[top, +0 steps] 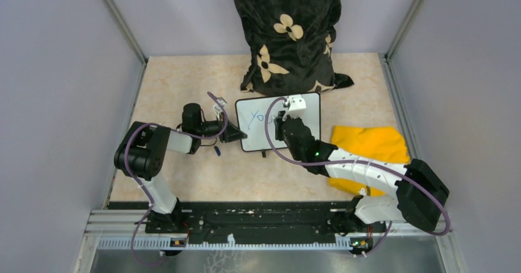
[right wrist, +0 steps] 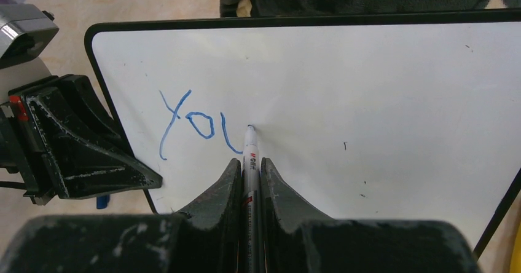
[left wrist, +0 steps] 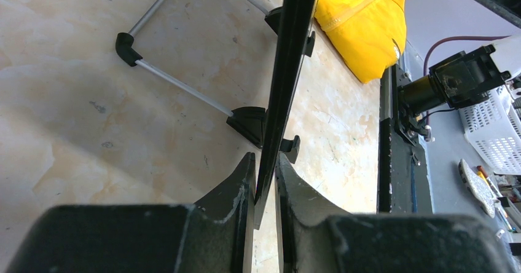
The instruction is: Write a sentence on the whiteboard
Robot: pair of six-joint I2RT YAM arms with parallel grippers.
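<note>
The board (top: 310, 122) stands propped up near the middle of the desk (top: 184, 82), towards its far edge, just in front of a black flowered cushion (top: 289, 33) that leans against the back wall. The left claw (top: 235, 133) is clenched on the board's left edge; the left wrist view shows the thin black frame (left wrist: 289, 58) pinched edge-on between the two fingers (left wrist: 236, 187), with a black foot (left wrist: 249, 125) and a silver stand rod (left wrist: 178, 83) on the desk behind it. The right claw (right wrist: 249, 162) is clamped tight on a white marker (right wrist: 250, 168), whose tip touches the board's face. The writing (right wrist: 196, 125) so far reads "You" in blue, in the board's upper left part, and the marker tip sits at the top of the last stroke of the "u". A yellow cloth (top: 368, 147) lies crumpled on the desk just right of the board, near the right edge, partly under the right arm.
</note>
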